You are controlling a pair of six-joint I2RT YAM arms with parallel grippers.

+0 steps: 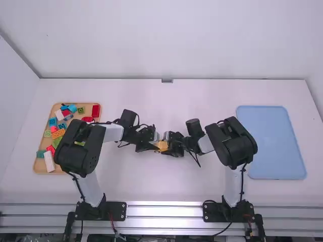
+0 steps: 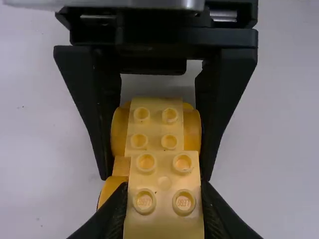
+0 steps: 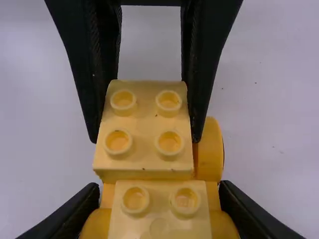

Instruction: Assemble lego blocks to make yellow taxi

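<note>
In the middle, yellow blocks (image 1: 162, 145) partly hidden

High camera behind; close wrist cameras

White table (image 1: 151, 186), matte top, carries 2 rect. trays, set well apart. L side: tan tray (image 1: 38, 165), rim raised, corners rounded, near R portion hidden from view; holds assorted bricks (image 1: 58, 133). R side: lt.-blue tray (image 1: 275, 146), rounded corners, larger than L one. Both run lengthwise near-to-far, approx. parallel w/ adj. table edges.
</note>
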